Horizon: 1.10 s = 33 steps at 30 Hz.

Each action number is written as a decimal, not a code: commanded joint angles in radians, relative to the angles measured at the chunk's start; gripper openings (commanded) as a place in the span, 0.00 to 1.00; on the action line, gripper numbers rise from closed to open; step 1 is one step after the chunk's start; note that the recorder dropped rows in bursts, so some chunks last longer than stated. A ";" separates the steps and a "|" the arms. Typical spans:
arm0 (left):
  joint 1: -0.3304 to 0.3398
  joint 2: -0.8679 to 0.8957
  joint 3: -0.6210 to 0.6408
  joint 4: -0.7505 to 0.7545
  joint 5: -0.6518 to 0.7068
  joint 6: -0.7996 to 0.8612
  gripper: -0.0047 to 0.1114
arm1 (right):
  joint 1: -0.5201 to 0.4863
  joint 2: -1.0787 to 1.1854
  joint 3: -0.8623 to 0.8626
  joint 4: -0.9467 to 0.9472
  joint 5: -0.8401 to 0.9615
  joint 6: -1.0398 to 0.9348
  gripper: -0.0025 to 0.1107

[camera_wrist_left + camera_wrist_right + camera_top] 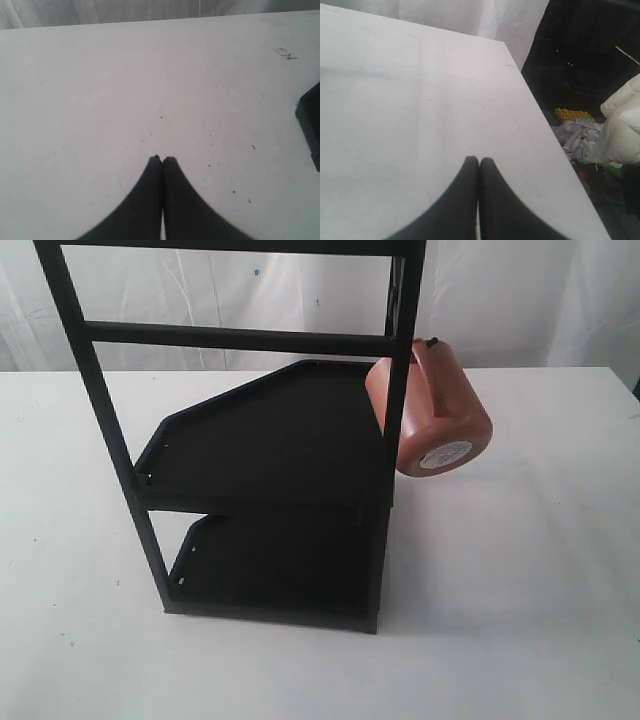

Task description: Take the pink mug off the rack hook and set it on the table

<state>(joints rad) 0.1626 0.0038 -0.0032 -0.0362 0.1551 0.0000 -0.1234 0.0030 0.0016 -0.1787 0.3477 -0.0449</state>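
The pink mug (440, 412) hangs by its handle on the rack hook (431, 342), on the right post of the black rack (262, 450). Its base with the round white sticker faces down and toward the camera. The rack stands on the white table (520, 620). Neither arm shows in the exterior view. My left gripper (162, 159) is shut, empty, over bare table, with a black rack corner (310, 122) at the edge of the left wrist view. My right gripper (479, 160) is shut and empty above the table near its side edge.
The table's edge (540, 107) runs beside my right gripper; beyond it lie dark floor, a white padded thing (622, 125) and clutter. White curtains (520, 300) hang behind the table. The rack's thick crossbar (240, 338) spans its upper part.
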 commanded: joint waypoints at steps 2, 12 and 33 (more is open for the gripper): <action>-0.005 -0.004 0.003 -0.009 -0.005 0.000 0.04 | -0.005 -0.003 -0.002 -0.059 -0.023 -0.020 0.02; -0.005 -0.004 0.003 -0.009 -0.005 0.000 0.04 | -0.005 -0.003 -0.002 0.614 -0.216 0.535 0.02; -0.017 -0.004 0.003 -0.009 -0.005 0.000 0.04 | -0.005 0.150 -0.295 -0.013 -0.188 0.487 0.02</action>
<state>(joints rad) 0.1522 0.0038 -0.0032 -0.0362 0.1551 0.0000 -0.1234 0.0837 -0.2459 -0.0933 0.0340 0.4582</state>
